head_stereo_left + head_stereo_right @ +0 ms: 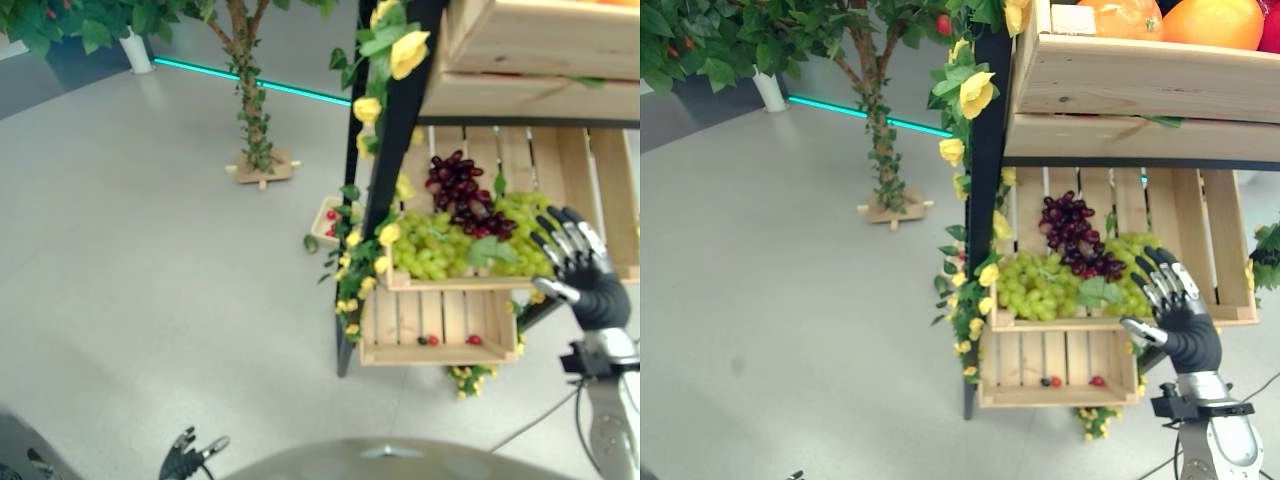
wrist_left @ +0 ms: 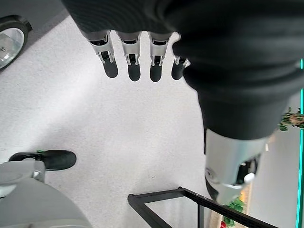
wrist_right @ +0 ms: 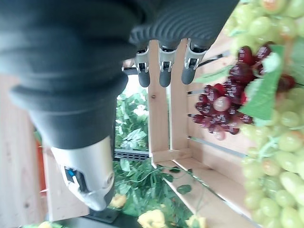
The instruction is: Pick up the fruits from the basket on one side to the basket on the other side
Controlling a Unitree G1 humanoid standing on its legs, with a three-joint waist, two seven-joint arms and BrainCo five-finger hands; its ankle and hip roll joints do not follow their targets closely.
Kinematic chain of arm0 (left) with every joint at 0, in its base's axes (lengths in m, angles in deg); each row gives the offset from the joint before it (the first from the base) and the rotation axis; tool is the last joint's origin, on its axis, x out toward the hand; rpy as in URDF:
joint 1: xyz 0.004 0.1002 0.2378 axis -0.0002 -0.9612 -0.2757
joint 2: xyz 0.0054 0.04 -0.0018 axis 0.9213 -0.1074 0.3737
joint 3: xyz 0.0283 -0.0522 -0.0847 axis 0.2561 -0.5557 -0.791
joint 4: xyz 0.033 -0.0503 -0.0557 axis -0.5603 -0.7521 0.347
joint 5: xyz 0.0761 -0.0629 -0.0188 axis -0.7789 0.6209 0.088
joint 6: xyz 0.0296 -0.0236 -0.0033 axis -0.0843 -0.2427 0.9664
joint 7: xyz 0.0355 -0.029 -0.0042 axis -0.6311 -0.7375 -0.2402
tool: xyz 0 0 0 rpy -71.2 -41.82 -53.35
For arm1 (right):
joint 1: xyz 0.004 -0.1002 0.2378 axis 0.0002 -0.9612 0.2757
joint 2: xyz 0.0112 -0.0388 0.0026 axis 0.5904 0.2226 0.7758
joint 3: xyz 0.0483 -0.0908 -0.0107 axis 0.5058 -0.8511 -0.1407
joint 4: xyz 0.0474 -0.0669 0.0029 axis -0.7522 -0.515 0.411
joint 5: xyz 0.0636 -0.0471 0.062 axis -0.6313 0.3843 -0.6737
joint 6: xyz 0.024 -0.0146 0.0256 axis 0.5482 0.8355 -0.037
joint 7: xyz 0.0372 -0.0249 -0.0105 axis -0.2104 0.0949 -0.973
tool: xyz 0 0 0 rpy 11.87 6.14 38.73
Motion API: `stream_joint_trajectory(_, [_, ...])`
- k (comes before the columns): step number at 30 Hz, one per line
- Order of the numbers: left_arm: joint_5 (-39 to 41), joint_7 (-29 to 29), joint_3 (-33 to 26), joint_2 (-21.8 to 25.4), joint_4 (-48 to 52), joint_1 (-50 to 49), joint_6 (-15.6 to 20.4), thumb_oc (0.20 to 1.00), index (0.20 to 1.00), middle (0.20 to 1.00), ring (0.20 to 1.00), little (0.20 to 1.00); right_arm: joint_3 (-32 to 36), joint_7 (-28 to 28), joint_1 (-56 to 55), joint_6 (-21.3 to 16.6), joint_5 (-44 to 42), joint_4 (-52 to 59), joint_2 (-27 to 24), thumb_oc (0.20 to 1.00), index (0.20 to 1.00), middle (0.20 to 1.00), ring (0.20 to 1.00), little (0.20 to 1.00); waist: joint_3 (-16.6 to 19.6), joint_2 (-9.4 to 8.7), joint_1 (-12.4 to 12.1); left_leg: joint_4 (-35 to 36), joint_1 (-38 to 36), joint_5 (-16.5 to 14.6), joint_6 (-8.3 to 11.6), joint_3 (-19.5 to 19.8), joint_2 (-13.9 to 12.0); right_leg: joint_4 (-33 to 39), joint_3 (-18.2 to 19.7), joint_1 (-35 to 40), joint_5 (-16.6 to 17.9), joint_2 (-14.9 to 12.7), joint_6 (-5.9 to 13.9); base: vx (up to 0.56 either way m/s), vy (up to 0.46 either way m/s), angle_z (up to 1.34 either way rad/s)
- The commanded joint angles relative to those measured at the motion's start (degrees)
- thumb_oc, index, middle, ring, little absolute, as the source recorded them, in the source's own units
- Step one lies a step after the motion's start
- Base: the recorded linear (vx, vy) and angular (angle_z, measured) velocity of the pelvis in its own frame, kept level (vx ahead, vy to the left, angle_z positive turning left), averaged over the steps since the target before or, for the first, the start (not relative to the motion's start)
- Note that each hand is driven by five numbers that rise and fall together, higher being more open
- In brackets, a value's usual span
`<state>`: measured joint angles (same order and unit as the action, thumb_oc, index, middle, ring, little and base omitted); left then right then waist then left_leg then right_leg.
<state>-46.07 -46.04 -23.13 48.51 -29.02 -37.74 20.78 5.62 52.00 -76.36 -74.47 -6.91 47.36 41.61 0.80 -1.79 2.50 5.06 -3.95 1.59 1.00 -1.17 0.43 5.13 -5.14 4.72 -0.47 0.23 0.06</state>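
A wooden crate (image 1: 600,190) on the middle shelf holds a heap of green grapes (image 1: 435,248) with a dark red bunch (image 1: 458,192) on top. My right hand (image 1: 590,285) is raised at the crate's front right corner, open, fingers spread just beside the green grapes and holding nothing. In the right wrist view its fingertips (image 3: 164,73) point past the dark red grapes (image 3: 223,102) and green grapes (image 3: 273,183). My left hand (image 1: 190,455) hangs low over the floor, open; its straight fingers (image 2: 130,57) hold nothing.
A lower crate (image 1: 400,325) holds a few small red fruits. The top crate (image 1: 1140,80) carries oranges. A black post (image 1: 385,170) wound with yellow roses stands at the shelf's left. An artificial tree (image 1: 255,140) stands on grey floor beyond.
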Motion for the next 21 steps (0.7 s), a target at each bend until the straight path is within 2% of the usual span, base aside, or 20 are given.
stream_joint_trajectory(1, [-1.06, -0.4, -1.02, 1.27, -3.59, 3.64, 0.71, 1.0, 1.0, 1.0, 1.0, 1.0, 4.58, -0.1, -0.62, -2.09, -3.24, 4.25, -1.33, 1.0, 1.0, 1.0, 1.0, 1.0, -0.11, -1.57, -0.12, -0.74, 0.04, -4.26, -0.84, -1.38, 1.85, -3.34, -1.28, -2.6, -1.1, -0.68, 4.56, 0.0, 0.0, 0.0])
stream_joint_trajectory(9, [0.5, -0.19, 0.08, 0.99, -2.29, 3.72, 0.57, 1.0, 1.0, 1.0, 1.0, 1.0, 9.55, 7.21, 2.03, -5.25, -0.1, -6.77, -0.72, 1.0, 1.0, 1.0, 1.0, 1.0, -0.23, -1.52, 0.25, -0.56, 0.01, -4.39, -0.93, -1.45, 1.81, -3.38, -1.27, -2.77, -1.08, -0.73, 4.61, 0.0, 0.0, 0.0])
stream_joint_trajectory(21, [1.12, -0.3, 1.13, 0.91, -2.53, 3.85, 0.21, 1.0, 1.0, 1.0, 1.0, 1.0, 13.91, 15.91, 3.54, -7.72, 4.05, -23.98, -0.94, 1.0, 1.0, 1.0, 1.0, 1.0, 0.11, -1.22, 0.64, -0.38, -0.32, -4.87, -1.17, -1.52, 1.88, -3.08, -0.83, -2.47, -1.24, -0.68, 4.66, 0.0, 0.001, 0.0])
